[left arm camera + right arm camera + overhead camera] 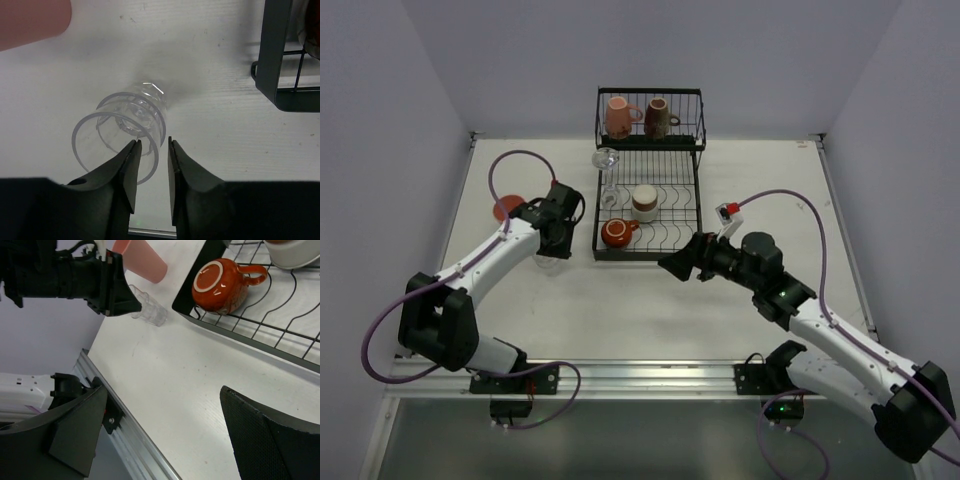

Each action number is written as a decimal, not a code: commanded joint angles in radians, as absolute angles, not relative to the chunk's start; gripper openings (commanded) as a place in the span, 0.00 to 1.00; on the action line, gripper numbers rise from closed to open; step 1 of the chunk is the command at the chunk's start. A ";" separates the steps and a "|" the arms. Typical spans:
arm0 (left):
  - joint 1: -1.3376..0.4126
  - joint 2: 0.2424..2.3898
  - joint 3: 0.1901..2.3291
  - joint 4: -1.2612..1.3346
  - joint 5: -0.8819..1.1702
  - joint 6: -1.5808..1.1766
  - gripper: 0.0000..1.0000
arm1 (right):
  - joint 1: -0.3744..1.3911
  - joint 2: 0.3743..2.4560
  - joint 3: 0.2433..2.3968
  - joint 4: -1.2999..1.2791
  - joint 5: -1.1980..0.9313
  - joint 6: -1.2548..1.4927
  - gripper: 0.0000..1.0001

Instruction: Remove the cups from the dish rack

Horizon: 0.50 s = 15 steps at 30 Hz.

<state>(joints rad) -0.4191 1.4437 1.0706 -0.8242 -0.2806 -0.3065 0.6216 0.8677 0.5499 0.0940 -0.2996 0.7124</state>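
Observation:
The black wire dish rack (685,190) stands at the back centre. Its raised tier holds a pink mug (618,116) and a dark brown mug (658,118). The flat tier holds a clear glass (606,161), a white-and-brown cup (644,204) and an orange-red handled cup (615,233), which also shows in the right wrist view (220,285). Another clear glass (120,131) stands on the table left of the rack. My left gripper (154,142) is just over it, fingers slightly apart with the glass rim between them. A salmon tumbler (506,208) stands further left. My right gripper (162,390) is wide open and empty in front of the rack.
The rack's front left corner (280,95) is close on the right of the left gripper. A metal rail (130,435) runs along the table's near edge. Purple cables loop over the table beside both arms. Grey walls close in the table on three sides.

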 commanded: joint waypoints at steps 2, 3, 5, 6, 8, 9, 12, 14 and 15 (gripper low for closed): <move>-0.411 1.428 1.080 -0.776 -0.316 -0.299 0.42 | 0.624 0.916 0.580 0.109 -0.255 0.677 0.97; -0.411 1.425 1.083 -0.776 -0.319 -0.301 0.44 | 0.624 0.923 0.583 0.107 -0.253 0.675 0.97; -0.411 1.411 1.088 -0.776 -0.322 -0.301 0.47 | 0.624 0.943 0.592 0.107 -0.249 0.672 0.97; -0.411 1.407 1.094 -0.778 -0.325 -0.302 0.51 | 0.626 0.949 0.595 0.101 -0.244 0.670 0.97; -0.411 1.387 1.106 -0.778 -0.336 -0.304 0.57 | 0.634 0.966 0.607 0.095 -0.212 0.661 0.97; -0.411 1.378 1.111 -0.776 -0.337 -0.304 0.59 | 0.635 0.968 0.612 0.091 -0.197 0.658 0.96; -0.411 1.324 1.143 -0.769 -0.339 -0.308 0.67 | 0.637 0.992 0.647 0.078 -0.127 0.644 0.93; -0.413 1.296 1.167 -0.750 -0.328 -0.313 0.75 | 0.637 1.031 0.695 0.061 -0.068 0.615 0.92; -0.411 1.284 1.172 -0.741 -0.324 -0.313 0.77 | 0.637 1.048 0.713 0.034 -0.048 0.601 0.92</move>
<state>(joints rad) -0.4191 1.3533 1.1007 -0.8124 -0.3107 -0.3046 0.6346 1.0134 0.6174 0.0563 -0.1646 0.6579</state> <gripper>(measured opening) 0.749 0.922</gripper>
